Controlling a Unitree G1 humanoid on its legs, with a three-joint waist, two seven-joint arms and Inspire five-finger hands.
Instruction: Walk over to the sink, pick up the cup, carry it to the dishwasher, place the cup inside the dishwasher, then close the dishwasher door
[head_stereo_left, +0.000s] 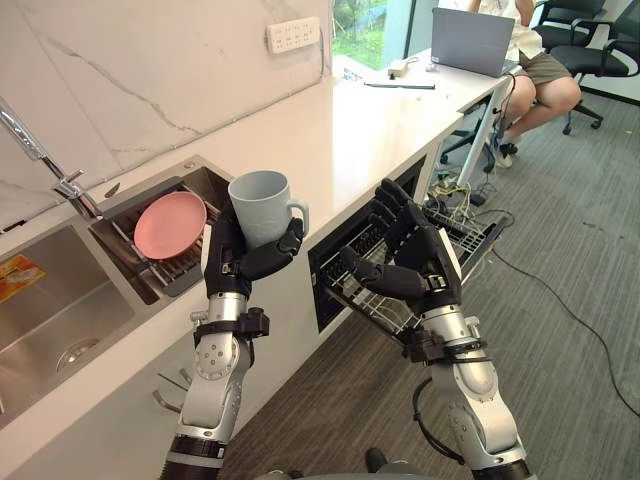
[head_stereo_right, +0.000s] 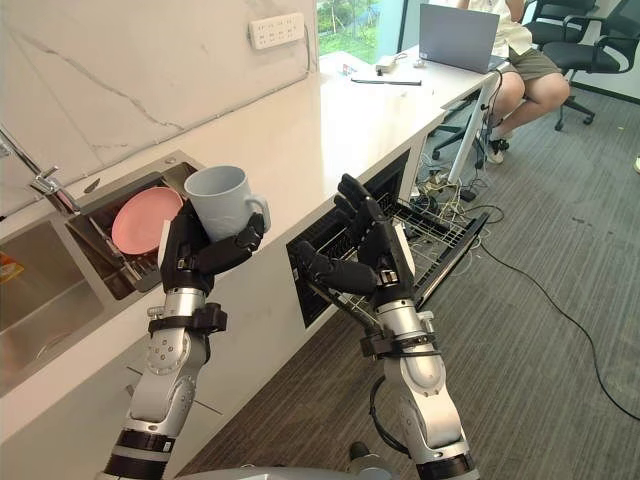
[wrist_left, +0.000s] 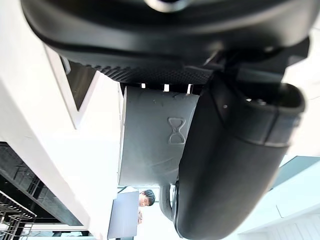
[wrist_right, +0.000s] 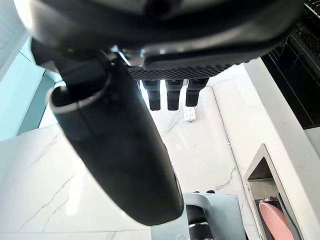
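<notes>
The cup (head_stereo_left: 262, 208) is smooth and matt. The left hand (head_stereo_left: 235, 262) is dark matt plastic. The sink (head_stereo_left: 50, 300) is brushed metal, the tap (head_stereo_left: 36, 149) polished metal. The table (head_stereo_left: 360, 120) is smooth white stone, the dishwasher rack (head_stereo_left: 474, 236) metal wire, the floor (head_stereo_left: 580, 330) grey carpet.

place: office kitchenette | cues: sink (head_stereo_left: 60, 300), dishwasher (head_stereo_right: 445, 235), counter (head_stereo_left: 360, 130), laptop (head_stereo_left: 472, 42), office chair (head_stereo_left: 600, 50)

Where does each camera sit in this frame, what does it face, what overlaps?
Left eye view: head, looking down at counter, sink; left hand gripping cup.
Right eye view: same scene, slightly offset; right hand open before dishwasher rack.
Left wrist view: along left hand; thumb across cup.
Right wrist view: along right hand, toward marble wall.
Shared: cup in all four.
</notes>
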